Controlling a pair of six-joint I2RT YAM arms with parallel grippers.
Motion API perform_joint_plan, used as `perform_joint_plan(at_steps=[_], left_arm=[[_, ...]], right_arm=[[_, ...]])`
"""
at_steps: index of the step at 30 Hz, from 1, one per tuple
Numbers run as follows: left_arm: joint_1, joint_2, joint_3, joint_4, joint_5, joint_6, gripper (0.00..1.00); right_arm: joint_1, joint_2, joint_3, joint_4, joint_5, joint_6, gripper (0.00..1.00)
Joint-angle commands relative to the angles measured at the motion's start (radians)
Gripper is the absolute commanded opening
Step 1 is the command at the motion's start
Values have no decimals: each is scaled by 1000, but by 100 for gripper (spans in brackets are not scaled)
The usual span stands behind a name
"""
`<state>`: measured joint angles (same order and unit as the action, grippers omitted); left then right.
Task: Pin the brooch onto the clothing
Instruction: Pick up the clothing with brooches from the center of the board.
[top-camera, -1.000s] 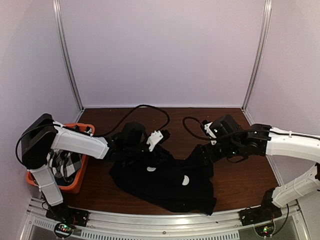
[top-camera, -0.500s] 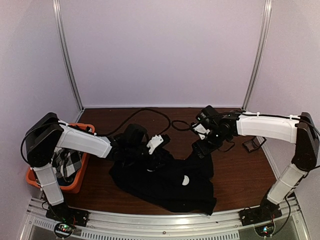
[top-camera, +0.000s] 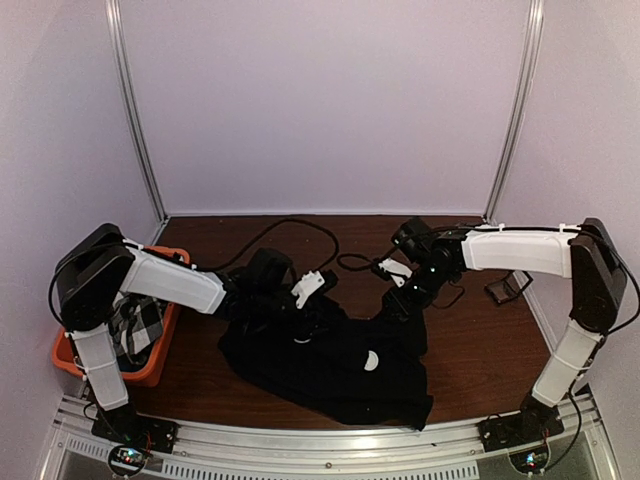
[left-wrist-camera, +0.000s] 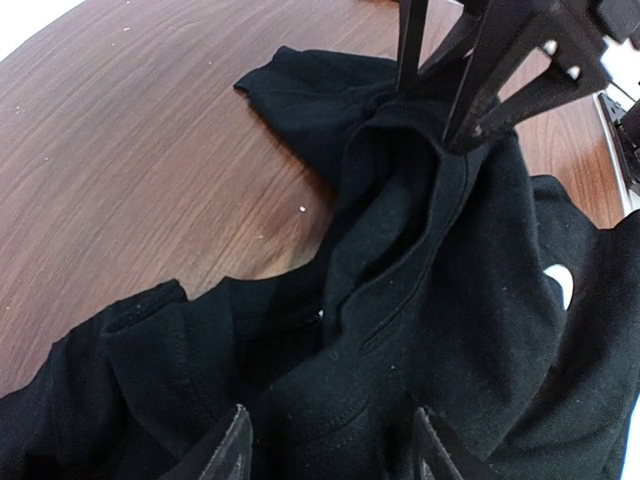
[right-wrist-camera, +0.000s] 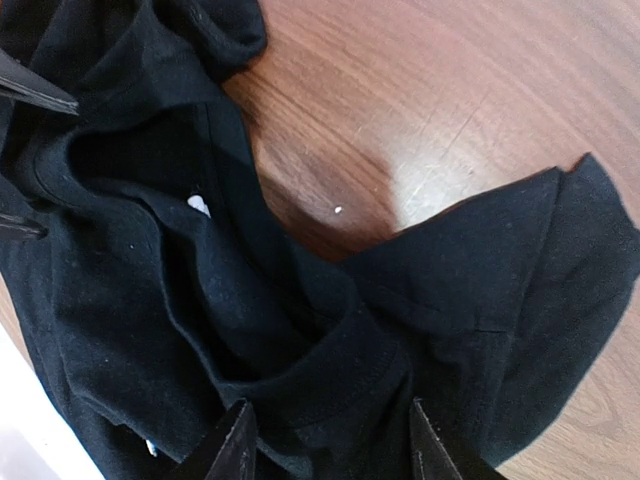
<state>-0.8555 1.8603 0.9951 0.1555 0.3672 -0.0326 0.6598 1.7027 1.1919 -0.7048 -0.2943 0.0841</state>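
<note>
Right arm (top-camera: 510, 250) changed its pose over the last second, with the gripper staying near the far right shoulder of the T-shirt (top-camera: 340, 370). Left arm (top-camera: 170, 285) barely shifted, and the shirt lay the same.

Shirt sat crumpled mid-desk, spread between both wrists, one edge toward the near side.

Left fingers (left-wrist-camera: 228, 455) stood apart with a seamed edge lying between them, no squeeze visible. Right fingers (right-wrist-camera: 235, 447) were also apart, astride a raised fold (left wrist view showed the cloth ridging up toward them). Couldn't tell whether they had it pinched.

Handling, my read: light, limp knit with no stiffness. It'd drape and slide on the wood rather than hold shape. Best holds looked like the stitched collar or sleeve hems: doubled fabric, less stretch. One layer would need tensioning flat between two holds before any pin goes in.

Looks: plain black, short sleeves, a couple of small pale marks (top-camera: 371, 361) on the upper face. Brooch not spotted in any view.
</note>
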Motion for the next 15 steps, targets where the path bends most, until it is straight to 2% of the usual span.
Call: perform_joint_plan(at_steps=[1, 5, 10, 15], left_arm=[[10, 12, 23, 17, 28, -8, 55], [10, 14, 23, 20, 33, -9, 55], [10, 16, 23, 20, 46, -12, 54], [10, 14, 23, 20, 56, -16, 53]], right_arm=[[0, 20, -19, -5, -26, -1, 53], [-2, -1, -19, -9, -7, 9, 56], [-27, -18, -27, 0, -4, 35, 67], [-70, -7, -38, 22, -113, 57, 63]])
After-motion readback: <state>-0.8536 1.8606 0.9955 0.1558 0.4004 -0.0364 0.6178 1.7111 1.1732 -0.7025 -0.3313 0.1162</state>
